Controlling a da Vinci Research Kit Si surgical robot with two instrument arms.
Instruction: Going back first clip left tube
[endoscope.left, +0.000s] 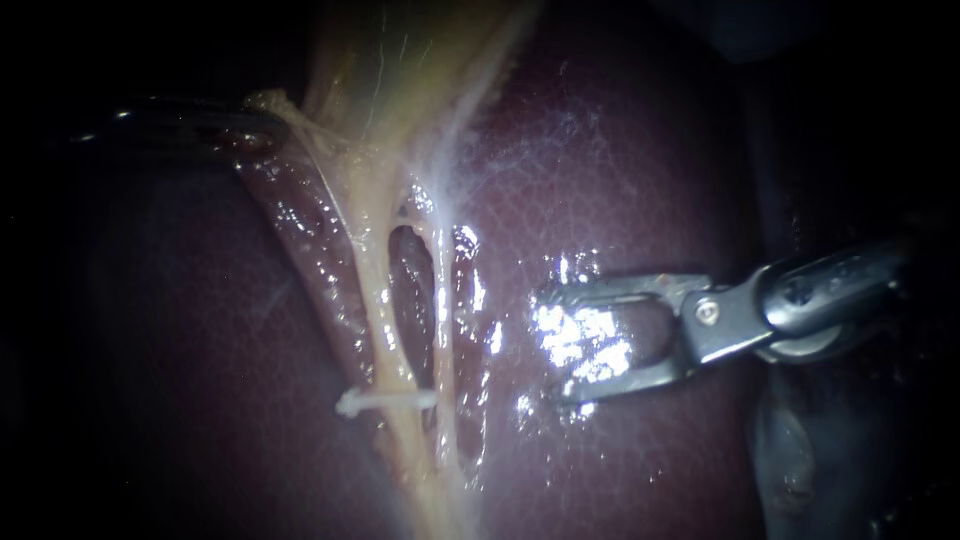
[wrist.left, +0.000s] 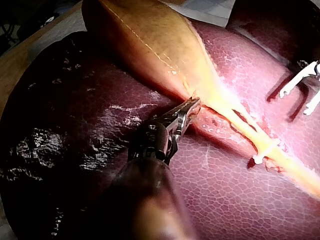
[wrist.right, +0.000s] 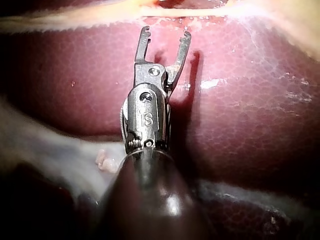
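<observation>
while your left instrument pinches the gallbladder in its claw, your right instrument hangs over the liver, claw spread, apart from the left tube and its white clip.

I see left tube: pale yellow, wet, taut, running down over liver, gap between it and thinner right tube. Small white clip sits crosswise on left tube's lower part, knobbed end sticking out left.
</observation>
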